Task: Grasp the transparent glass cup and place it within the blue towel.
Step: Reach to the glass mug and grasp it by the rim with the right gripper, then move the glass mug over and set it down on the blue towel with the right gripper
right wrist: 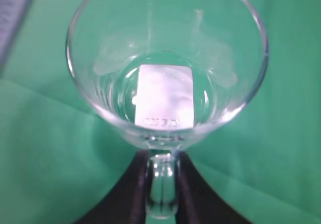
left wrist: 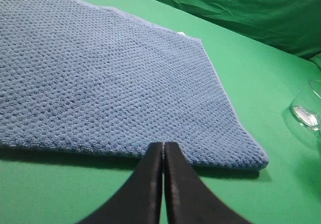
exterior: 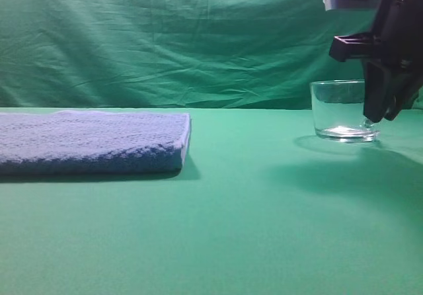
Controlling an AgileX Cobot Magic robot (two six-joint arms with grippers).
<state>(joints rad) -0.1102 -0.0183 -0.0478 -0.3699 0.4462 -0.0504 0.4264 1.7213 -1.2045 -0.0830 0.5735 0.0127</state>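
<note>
The transparent glass cup (exterior: 338,110) stands upright on the green cloth at the far right. In the right wrist view the cup (right wrist: 165,63) fills the frame, its loop handle (right wrist: 161,189) pointing toward the camera. My right gripper (right wrist: 161,156) is shut on that handle, one black finger on each side; it also shows in the exterior high view (exterior: 380,113). The blue towel (exterior: 92,141) lies folded flat at the left. It also shows in the left wrist view (left wrist: 110,78). My left gripper (left wrist: 163,151) is shut and empty, just off the towel's near edge.
A green cloth (exterior: 251,215) covers the table, and a green backdrop (exterior: 165,37) hangs behind it. The cup's edge (left wrist: 308,108) shows at the right of the left wrist view. Bare green cloth lies between towel and cup.
</note>
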